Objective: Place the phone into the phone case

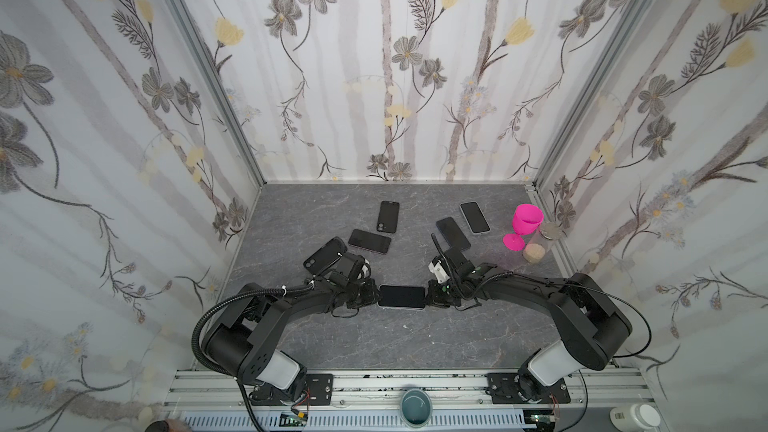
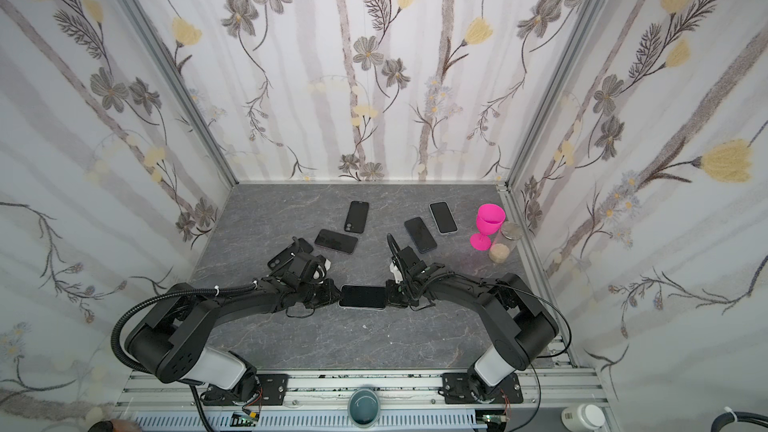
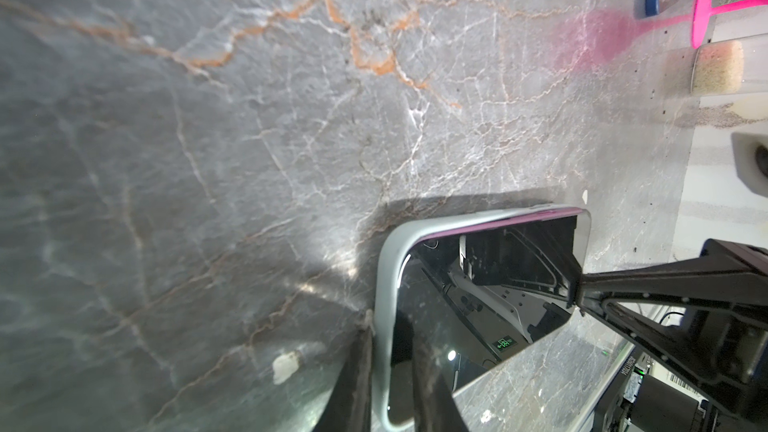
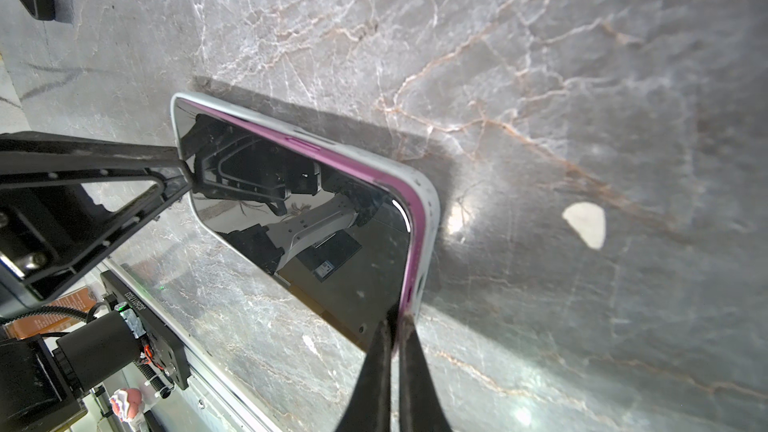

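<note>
Toward the front edge of the table (image 1: 374, 347), your phone (image 1: 401, 296) is nearly in its case (image 4: 430, 209), pink rim proud; left gripper (image 1: 375, 297) pinches the case, right gripper (image 1: 428, 296) pressed together.

Bright, even light falls from overhead. Both top views bow outward at their edges. In the wrist views the tabletop (image 3: 249, 160) carries white glare spots, while the glossy phone (image 4: 311, 222) mirrors its surroundings and casts a dark shadow.
</note>
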